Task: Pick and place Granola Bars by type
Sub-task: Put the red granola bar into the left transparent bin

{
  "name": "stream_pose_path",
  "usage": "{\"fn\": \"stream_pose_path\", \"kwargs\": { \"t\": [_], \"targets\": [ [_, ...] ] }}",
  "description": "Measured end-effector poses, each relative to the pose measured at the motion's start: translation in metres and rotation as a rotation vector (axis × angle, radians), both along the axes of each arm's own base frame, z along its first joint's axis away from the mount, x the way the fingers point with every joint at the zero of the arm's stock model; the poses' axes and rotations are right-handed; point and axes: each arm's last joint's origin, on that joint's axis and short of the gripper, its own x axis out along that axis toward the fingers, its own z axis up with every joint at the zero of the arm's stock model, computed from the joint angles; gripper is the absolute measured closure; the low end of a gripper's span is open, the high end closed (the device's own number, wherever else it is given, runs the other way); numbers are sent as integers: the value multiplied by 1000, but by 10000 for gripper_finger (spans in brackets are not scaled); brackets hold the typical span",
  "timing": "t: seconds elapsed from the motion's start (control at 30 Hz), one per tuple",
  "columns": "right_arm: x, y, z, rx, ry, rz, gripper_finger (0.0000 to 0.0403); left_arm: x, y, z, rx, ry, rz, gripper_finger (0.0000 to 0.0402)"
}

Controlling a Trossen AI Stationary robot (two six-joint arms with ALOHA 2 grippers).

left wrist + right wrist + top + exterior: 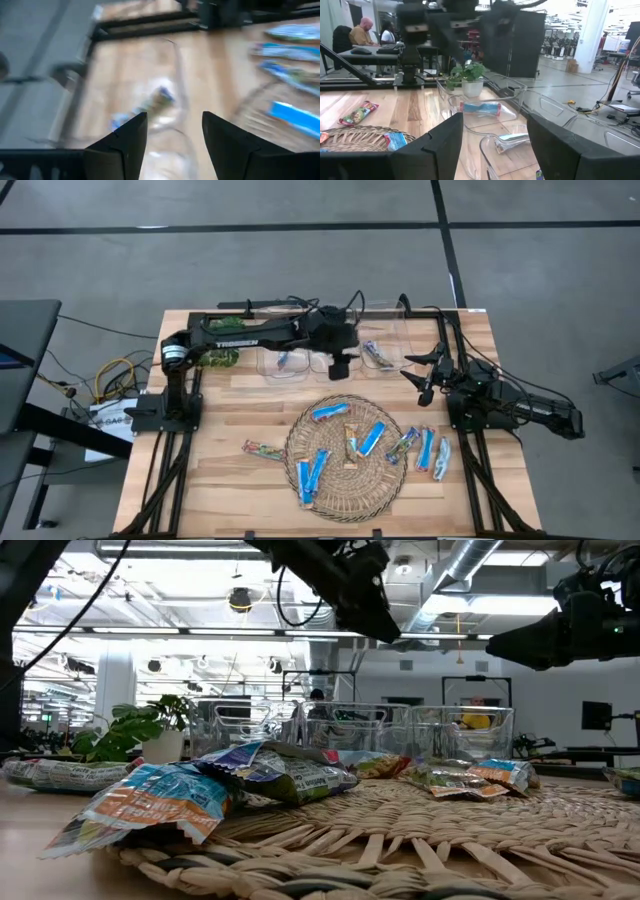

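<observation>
Granola bars lie on and around a round wicker mat [345, 465]: bright blue ones [372, 438] and a tan one [350, 443] on the mat, a multicoloured one [263, 448] left of it, and pale blue-silver ones [427, 448] to its right. Three clear bins [335, 358] stand along the far edge; the left one holds a blue bar [481, 107] and the right one a mixed bar [378, 355]. My left gripper [340, 368] hovers open over the middle bin, holding nothing [174, 130]. My right gripper [425, 385] waits open right of the bins [495, 135].
Dark frame rails [185, 480] run along both sides of the wooden table. A small potted plant [470, 80] stands left of the bins, by the left arm's base. Bare wood shows between mat and bins [250, 405]. People sit at a desk [365, 35] far behind.
</observation>
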Motion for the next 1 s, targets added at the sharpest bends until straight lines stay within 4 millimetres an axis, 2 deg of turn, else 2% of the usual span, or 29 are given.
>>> {"fn": "stream_pose_path", "kwargs": {
  "t": [0.23, 0.6, 0.83, 1.0],
  "targets": [
    [0, 0, 0, 0, 0, 0, 188, -16, -25, 5, -226, 119, 42, 219],
    [0, 0, 0, 0, 0, 0, 188, -55, -83, 23, -369, 354, -23, 219],
    [0, 0, 0, 0, 0, 0, 188, -64, -112, 17, -292, 460, 19, 219],
    [0, 0, 0, 0, 0, 0, 188, -65, -122, -5, -280, 489, 76, 219]
  ]
}}
